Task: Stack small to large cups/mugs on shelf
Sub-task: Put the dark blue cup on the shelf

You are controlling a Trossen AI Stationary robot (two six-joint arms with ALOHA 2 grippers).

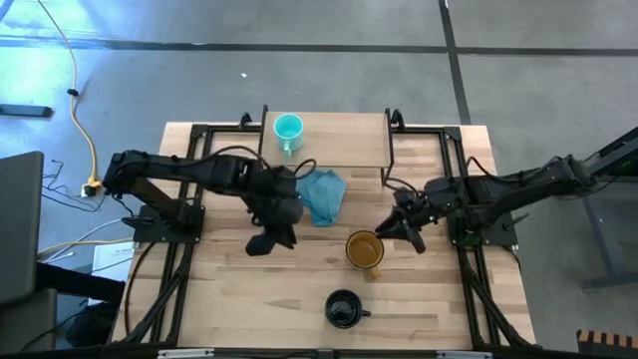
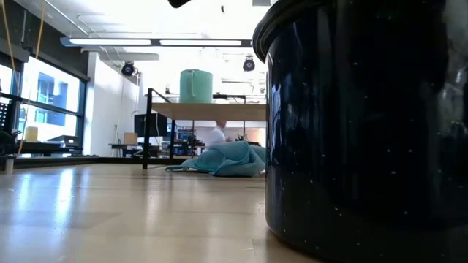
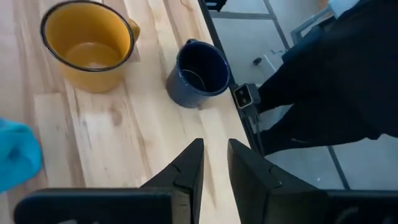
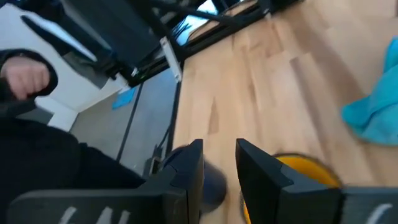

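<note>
The right gripper (image 1: 391,230) hangs just beside the amber-yellow mug (image 1: 365,249), on that mug's right, with its two fingers (image 4: 186,171) drawn close together, only a narrow gap between them and nothing held in it. In the right wrist view the yellow rim shows just past those fingers. The left gripper (image 1: 262,243) sits over bare tabletop (image 1: 229,289) to the left of the same mug, its fingers (image 3: 189,168) likewise nearly closed and empty.

Between the two arms, toward the back, a blue-teal cloth (image 1: 322,195) lies crumpled on the wood, close to the front edge of the shelf (image 1: 344,140). The small teal mug (image 1: 287,130) stands upright on the shelf's left end; the low view shows it up on the board with the cloth below.

The black mug (image 1: 344,308) stands alone near the table's front edge, apart from the amber-yellow one. A person's hand (image 4: 25,76) and dark sleeve show beyond the table edge.
</note>
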